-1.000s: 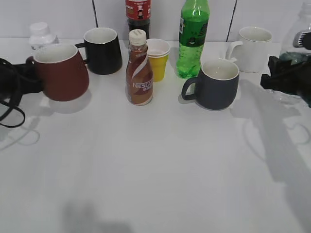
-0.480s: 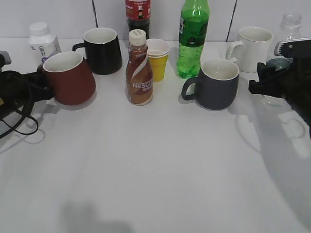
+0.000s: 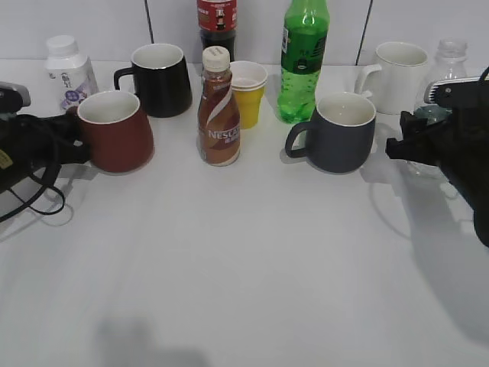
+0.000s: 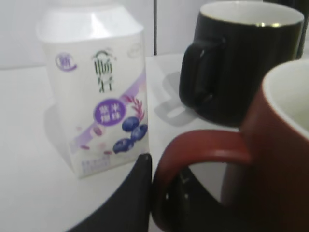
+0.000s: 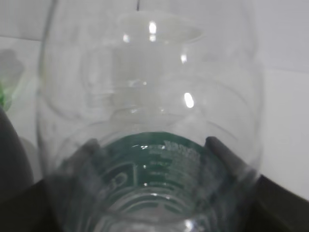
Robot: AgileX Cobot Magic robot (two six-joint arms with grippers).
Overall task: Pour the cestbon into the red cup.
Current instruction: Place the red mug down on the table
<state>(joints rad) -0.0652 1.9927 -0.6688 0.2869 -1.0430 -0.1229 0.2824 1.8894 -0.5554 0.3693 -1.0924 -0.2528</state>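
The red cup point(image 3: 116, 131) stands upright at the table's left, in front of the black mug. My left gripper point(image 3: 75, 139) is shut on its loop handle; in the left wrist view the handle of the red cup point(image 4: 205, 144) sits between the two black fingers of the left gripper point(image 4: 161, 195). The cestbon point(image 3: 450, 60), clear and uncapped, stands upright at the far right. My right gripper point(image 3: 420, 141) is shut on its body. In the right wrist view the cestbon point(image 5: 149, 101) fills the frame, its green label low between the fingers of the right gripper point(image 5: 149, 157).
A black mug point(image 3: 160, 79), Nescafe bottle point(image 3: 218, 107), yellow paper cup point(image 3: 248, 93), green soda bottle point(image 3: 303, 60), dark cola bottle point(image 3: 217, 23), dark grey mug point(image 3: 342, 131) and white mug point(image 3: 397, 75) stand along the back. A white yogurt bottle point(image 3: 69, 73) is behind the red cup.
The red cup has moved right and gone from tilted to upright in my left gripper. My right gripper has moved left with the cestbon, which now shows smaller and lower.
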